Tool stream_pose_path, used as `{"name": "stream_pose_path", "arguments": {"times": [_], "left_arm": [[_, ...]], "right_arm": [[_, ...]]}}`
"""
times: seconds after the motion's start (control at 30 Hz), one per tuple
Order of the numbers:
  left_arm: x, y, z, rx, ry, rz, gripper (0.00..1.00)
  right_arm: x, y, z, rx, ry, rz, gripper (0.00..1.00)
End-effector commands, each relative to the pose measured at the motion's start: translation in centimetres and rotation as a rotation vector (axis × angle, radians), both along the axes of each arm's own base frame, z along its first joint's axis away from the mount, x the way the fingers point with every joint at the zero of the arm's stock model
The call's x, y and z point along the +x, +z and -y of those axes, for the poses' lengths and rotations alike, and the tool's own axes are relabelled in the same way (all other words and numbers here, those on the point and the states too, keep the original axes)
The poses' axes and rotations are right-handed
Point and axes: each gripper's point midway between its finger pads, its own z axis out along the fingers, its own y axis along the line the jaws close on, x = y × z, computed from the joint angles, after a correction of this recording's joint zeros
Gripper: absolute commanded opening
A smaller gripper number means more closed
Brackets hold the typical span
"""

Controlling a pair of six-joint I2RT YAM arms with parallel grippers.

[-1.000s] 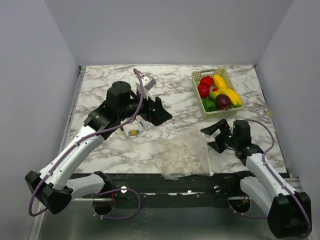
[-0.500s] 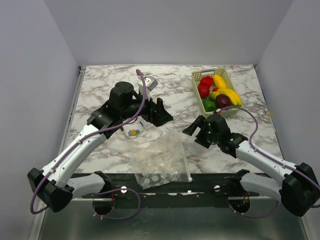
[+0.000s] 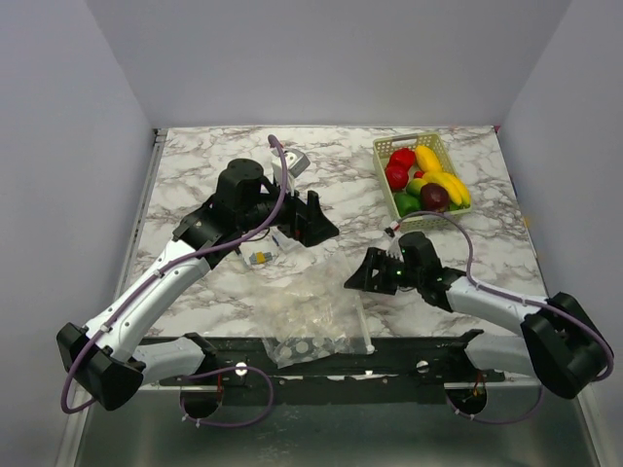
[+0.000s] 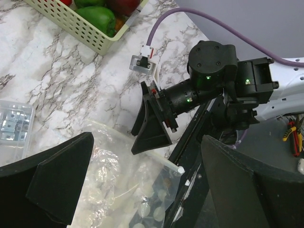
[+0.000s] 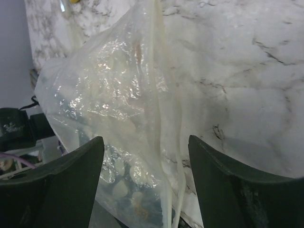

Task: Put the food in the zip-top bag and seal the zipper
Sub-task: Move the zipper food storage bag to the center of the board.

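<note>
The food (image 3: 421,178) lies heaped in a pale green basket (image 3: 384,185) at the back right: red, yellow, green and dark maroon pieces. A clear zip-top bag (image 3: 313,309) lies crumpled at the table's near edge and partly hangs over it. Its zipper (image 3: 363,319) runs along the right side. My right gripper (image 3: 368,276) is low at that edge. In the right wrist view its jaws (image 5: 145,185) are open and straddle the zipper (image 5: 167,175) without touching it. My left gripper (image 3: 310,220) hovers open behind the bag (image 4: 114,185), holding nothing.
A small flat packet (image 3: 261,256) lies left of the bag, under the left arm. The grey block (image 3: 291,161) further back is the left arm's wrist camera. The table's near edge and black frame (image 3: 389,350) run just below the bag.
My right arm has swung left from the table's right side to the bag's zipper edge, and its jaws have narrowed. The bag slid nearer the front edge. The left arm barely moved.
</note>
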Motion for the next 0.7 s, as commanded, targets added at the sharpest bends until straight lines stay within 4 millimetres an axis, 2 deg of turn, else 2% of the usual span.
{"name": "stream_pose_path", "arguments": {"times": [0.0,0.13,0.23,0.27,0.33,0.43,0.53,0.67], "left_arm": [[-0.5,0.3,0.4,-0.022,-0.033,0.002,0.99],[-0.7,0.4,0.5,-0.027,-0.045,-0.002,0.98],[-0.5,0.2,0.4,-0.021,-0.033,0.003,0.98],[-0.4,0.2,0.4,-0.019,-0.029,0.005,0.99],[-0.4,0.0,0.5,-0.014,-0.032,-0.005,0.98],[-0.5,0.2,0.6,-0.023,-0.042,0.001,0.99],[-0.2,-0.4,0.6,-0.008,-0.03,-0.012,0.99],[-0.7,0.1,0.8,-0.023,-0.059,-0.015,0.99]], "right_arm": [[-1.2,2.7,-3.3,0.22,0.206,0.064,0.75],[-1.7,3.1,-4.8,0.347,0.261,0.04,0.68],[-1.9,4.2,-5.8,0.456,0.282,0.017,0.4],[-1.9,4.6,-6.1,0.493,0.287,0.023,0.35],[-2.0,5.1,-6.7,0.537,0.297,0.015,0.34],[-2.2,4.5,-7.8,0.542,0.318,-0.005,0.32],[-2.6,4.4,-9.0,0.553,0.349,-0.012,0.39],[-2.9,3.2,-10.2,0.531,0.348,-0.028,0.41]]}}
